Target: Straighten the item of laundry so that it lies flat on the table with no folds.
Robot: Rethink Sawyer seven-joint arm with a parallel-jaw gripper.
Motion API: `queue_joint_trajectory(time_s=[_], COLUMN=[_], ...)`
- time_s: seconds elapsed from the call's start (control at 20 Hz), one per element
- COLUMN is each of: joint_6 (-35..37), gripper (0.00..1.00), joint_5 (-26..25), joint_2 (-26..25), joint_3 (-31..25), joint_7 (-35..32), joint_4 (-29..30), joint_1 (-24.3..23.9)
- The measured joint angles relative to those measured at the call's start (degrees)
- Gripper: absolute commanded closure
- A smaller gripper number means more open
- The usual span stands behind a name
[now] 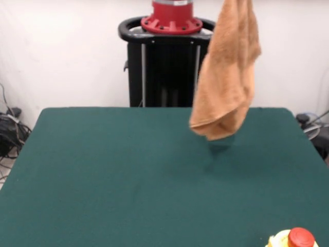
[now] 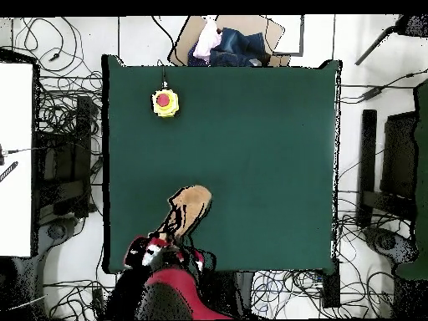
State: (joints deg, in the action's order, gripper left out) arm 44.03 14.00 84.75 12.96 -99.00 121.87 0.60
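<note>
A wide table (image 1: 103, 175) covered in dark green cloth fills most of the front view. Its left and middle parts are bare. To the right of centre, an orange-tan towel (image 1: 226, 77) hangs in the air, bunched and folded on itself. Its top runs out of the picture's upper edge, and its lowest fold dangles just above the green surface without touching it. A soft shadow lies on the cloth directly under it. At the bottom right corner, a yellow button box (image 1: 293, 240) with a red cap sits on the table.

In the overhead view, the same button box (image 2: 165, 102) sits toward the upper left of the green table (image 2: 267, 150). Lower down, left of centre and near the bottom edge, the towel (image 2: 188, 211) appears as a narrow tan shape rising toward the red and black arm (image 2: 167, 280). The gripper (image 2: 163, 247) is at the towel's upper end, mostly covered by cloth and the arm, but it is clamped on the towel.
</note>
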Motion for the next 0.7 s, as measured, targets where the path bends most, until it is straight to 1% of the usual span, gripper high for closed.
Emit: queue_joint_trajectory(time_s=[0.15,0.35,0.7], joint_6=[3.2,7.54,12.53], gripper=[1.0,1.0,1.0], joint_5=[-1.85,-4.02,-6.54], joint_2=[1.7,3.12,5.49], joint_3=[1.02,1.83,2.41], joint_7=[-4.28,-9.48,-17.65], joint_4=[-2.31,-5.33,-9.18], joint_1=[2.35,4.25,6.62])
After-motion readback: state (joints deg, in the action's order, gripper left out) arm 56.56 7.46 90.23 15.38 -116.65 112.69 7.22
